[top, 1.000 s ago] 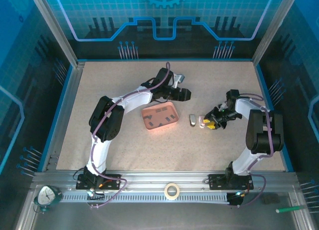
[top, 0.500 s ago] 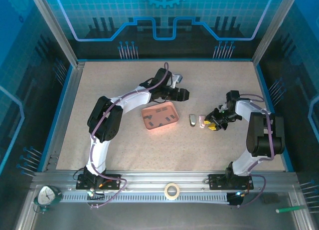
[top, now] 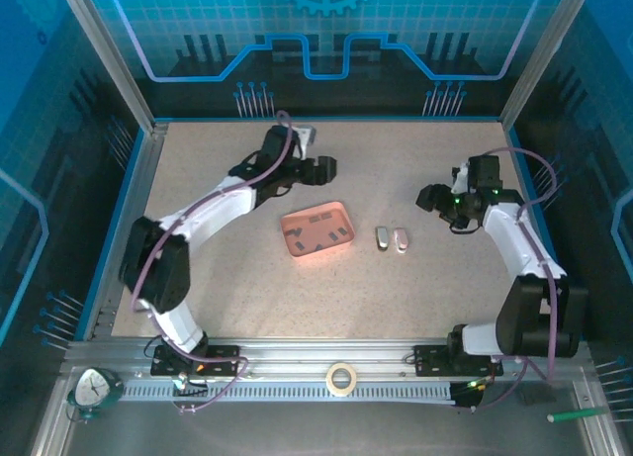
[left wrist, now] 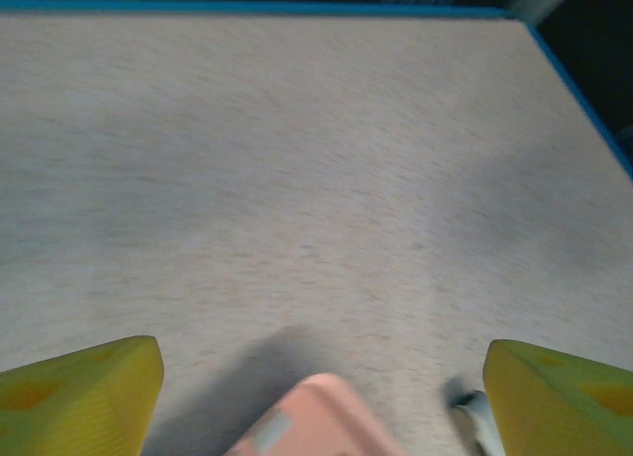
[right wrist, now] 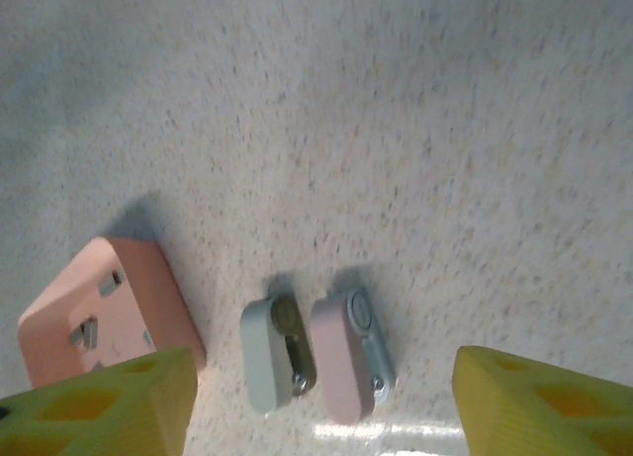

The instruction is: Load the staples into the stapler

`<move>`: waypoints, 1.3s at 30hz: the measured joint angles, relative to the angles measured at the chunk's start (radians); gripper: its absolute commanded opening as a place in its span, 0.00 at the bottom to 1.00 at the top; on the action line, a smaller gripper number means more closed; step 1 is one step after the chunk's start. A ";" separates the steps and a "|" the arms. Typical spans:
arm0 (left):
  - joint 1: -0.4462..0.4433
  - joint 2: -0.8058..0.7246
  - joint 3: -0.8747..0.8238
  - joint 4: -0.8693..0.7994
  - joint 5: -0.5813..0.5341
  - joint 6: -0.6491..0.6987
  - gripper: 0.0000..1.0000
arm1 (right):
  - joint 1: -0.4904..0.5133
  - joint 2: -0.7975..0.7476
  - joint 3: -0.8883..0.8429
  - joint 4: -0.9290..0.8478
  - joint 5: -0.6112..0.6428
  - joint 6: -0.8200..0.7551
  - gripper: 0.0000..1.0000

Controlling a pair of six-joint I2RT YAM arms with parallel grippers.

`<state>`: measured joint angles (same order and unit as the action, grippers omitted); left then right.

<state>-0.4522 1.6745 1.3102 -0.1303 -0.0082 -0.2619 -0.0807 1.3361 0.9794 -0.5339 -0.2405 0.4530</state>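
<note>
Left gripper (top: 331,165) and right gripper (top: 425,196) both stand open and empty, the left beyond the pink tray (top: 313,212) and the right near the two mini staplers (top: 391,239). The staples (top: 315,234) lie loose in the tray. Being thin and flat, a strip may slip from the fingertips or seat askew.

Overhead the staples (top: 318,222) are too small to count; the left wrist view's edge crops the blurred pink tray (left wrist: 321,416).
</note>
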 measured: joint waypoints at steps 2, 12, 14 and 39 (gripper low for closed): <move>0.031 -0.086 -0.080 0.013 -0.086 0.027 0.90 | -0.006 -0.047 -0.069 0.101 0.033 -0.050 1.00; 0.178 -0.315 -0.507 0.228 -0.434 0.095 0.99 | -0.052 -0.084 -0.383 0.598 0.106 -0.236 1.00; 0.195 -0.317 -0.589 0.295 -0.483 0.117 0.99 | -0.053 -0.083 -0.458 0.739 0.107 -0.269 1.00; 0.336 -0.164 -1.000 1.038 -0.337 0.288 0.99 | 0.093 0.189 -0.624 1.401 0.190 -0.417 1.00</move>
<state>-0.1158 1.5105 0.3099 0.9077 -0.3450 0.0261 0.0128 1.5253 0.3557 0.8673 -0.0505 0.0357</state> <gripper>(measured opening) 0.991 0.997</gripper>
